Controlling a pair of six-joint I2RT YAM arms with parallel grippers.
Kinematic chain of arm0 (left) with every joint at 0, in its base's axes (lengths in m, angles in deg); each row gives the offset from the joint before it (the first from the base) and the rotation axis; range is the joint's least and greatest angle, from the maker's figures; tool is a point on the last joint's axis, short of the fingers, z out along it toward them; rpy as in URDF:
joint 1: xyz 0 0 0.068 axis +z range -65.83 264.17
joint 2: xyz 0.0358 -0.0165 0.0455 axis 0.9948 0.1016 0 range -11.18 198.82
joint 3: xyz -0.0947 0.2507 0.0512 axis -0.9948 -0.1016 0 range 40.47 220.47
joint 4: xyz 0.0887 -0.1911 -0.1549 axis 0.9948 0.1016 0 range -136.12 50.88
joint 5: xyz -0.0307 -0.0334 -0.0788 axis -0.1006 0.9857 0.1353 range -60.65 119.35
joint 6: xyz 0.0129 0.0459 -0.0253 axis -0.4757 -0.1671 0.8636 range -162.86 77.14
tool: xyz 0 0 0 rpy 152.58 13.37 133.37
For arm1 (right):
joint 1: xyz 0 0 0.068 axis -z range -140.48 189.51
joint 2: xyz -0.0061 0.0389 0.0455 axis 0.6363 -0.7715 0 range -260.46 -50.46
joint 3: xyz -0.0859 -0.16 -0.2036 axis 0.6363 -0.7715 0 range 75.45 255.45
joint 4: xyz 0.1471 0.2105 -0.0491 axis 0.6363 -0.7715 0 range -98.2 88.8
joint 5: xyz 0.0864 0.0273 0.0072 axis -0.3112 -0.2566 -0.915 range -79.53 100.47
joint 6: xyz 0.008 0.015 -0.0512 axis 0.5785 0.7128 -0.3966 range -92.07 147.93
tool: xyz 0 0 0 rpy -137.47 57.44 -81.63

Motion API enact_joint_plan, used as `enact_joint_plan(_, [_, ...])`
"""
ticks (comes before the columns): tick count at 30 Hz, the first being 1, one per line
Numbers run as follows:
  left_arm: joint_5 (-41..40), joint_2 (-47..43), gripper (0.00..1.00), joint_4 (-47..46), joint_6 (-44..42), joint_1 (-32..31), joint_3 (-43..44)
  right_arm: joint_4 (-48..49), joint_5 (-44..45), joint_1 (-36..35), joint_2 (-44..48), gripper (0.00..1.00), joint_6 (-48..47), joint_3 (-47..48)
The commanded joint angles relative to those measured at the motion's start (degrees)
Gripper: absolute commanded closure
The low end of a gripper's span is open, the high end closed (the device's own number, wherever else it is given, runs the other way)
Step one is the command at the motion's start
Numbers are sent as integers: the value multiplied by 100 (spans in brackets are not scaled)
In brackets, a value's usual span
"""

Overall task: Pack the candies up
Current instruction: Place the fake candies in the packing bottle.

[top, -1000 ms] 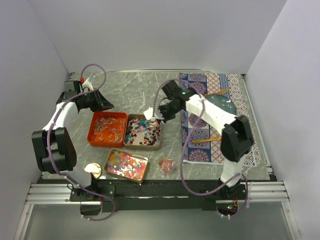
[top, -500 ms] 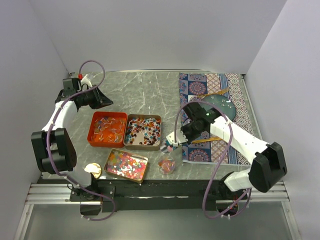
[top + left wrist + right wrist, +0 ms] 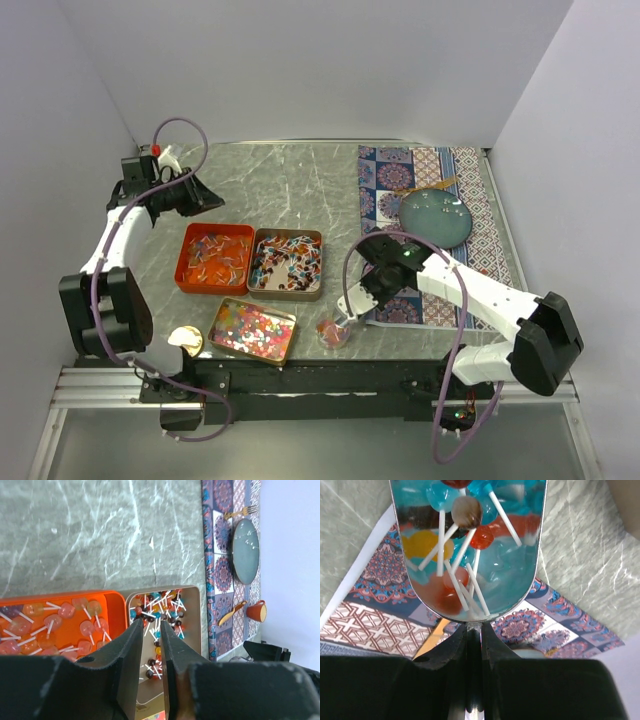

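Candies (image 3: 462, 517) in metal scoop (image 3: 516, 587), just ahead of right gripper (image 3: 474, 636) tight around its handle.

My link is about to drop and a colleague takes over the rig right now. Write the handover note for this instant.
Right hand: shut on the handle of a metal scoop loaded with lollipops, held beside the small clear cup near the front of the table.
Left hand: fingers slightly parted, empty, raised at the back left.
Stock: orange tray and brown tin hold lollipops; front tin holds small multicoloured sweets.
Done: scoop filled; the cup seems to hold a few pieces.
Left: tip the scoop into the cup, then probably more scoops.
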Motion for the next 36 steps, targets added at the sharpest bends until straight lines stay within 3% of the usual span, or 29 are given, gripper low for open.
enact_joint_plan(1, [-40,-418,73,-352,-20,-16,-101,-14,843,-365,113,100,323,61])
enact_joint_plan(11, [13,-1068,72,-853,235,-16,-646,-374,1837,-876,-238,100,808,447])
enact_joint_plan(21, [22,-1227,60,-959,297,-7,-708,-910,2585,-1245,-484,100,1089,694])
enact_joint_plan(36, [197,-1297,57,-1117,420,-7,-717,-1833,3113,-1553,-862,100,1695,1229])
